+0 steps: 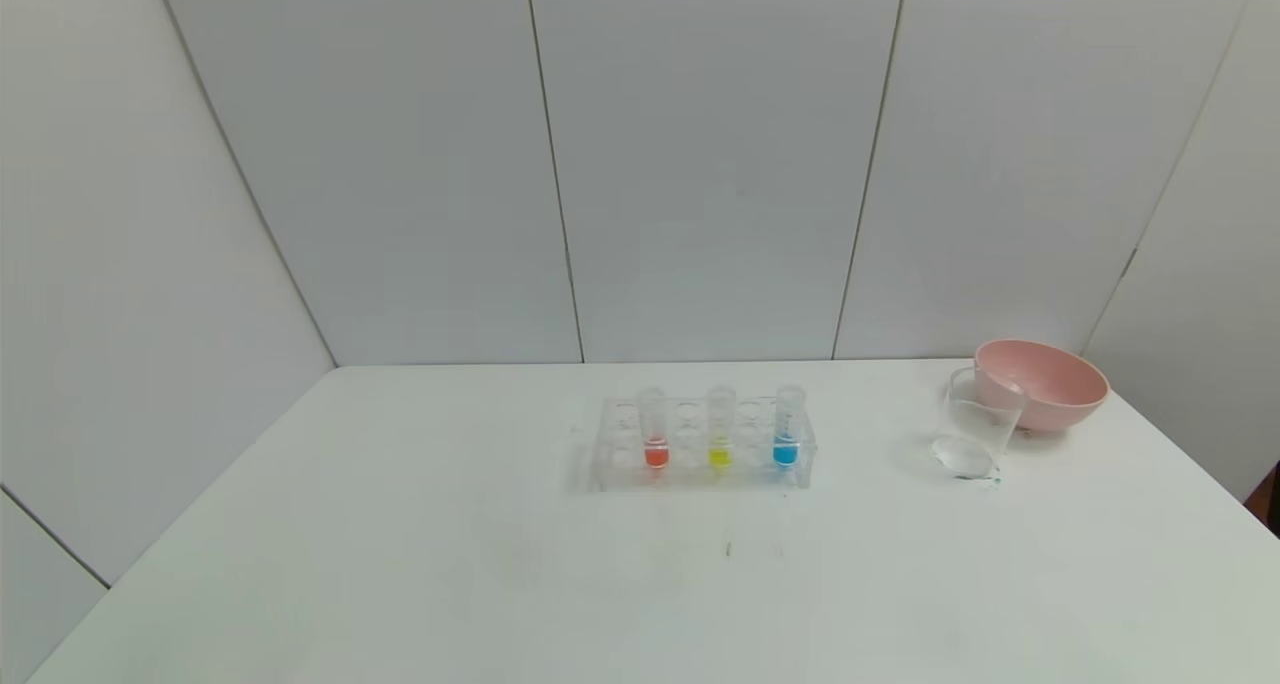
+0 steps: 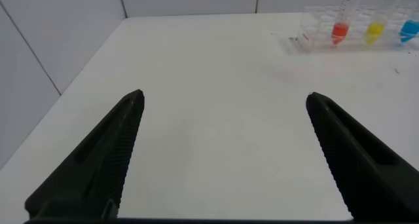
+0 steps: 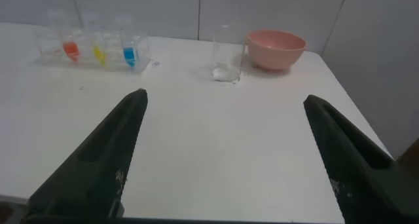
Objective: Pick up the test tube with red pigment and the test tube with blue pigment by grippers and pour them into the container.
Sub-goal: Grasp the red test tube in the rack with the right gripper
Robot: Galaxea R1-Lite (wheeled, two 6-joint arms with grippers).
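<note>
The test tube with red pigment (image 1: pixel 654 429) stands upright at the left of a clear rack (image 1: pixel 700 476) in the middle of the white table. The test tube with blue pigment (image 1: pixel 788 427) stands at the rack's right end. The clear glass container (image 1: pixel 976 434) stands to the right, empty. Neither gripper shows in the head view. My left gripper (image 2: pixel 224 96) is open and empty over bare table, far from the rack (image 2: pixel 314 37). My right gripper (image 3: pixel 224 96) is open and empty, well short of the container (image 3: pixel 228 54) and the tubes (image 3: pixel 98 52).
A tube with yellow liquid (image 1: pixel 720 429) stands between the red and blue ones. A pink bowl (image 1: pixel 1040 384) sits just behind the container at the table's right rear. White wall panels close the back and sides. The table's right edge is near the bowl.
</note>
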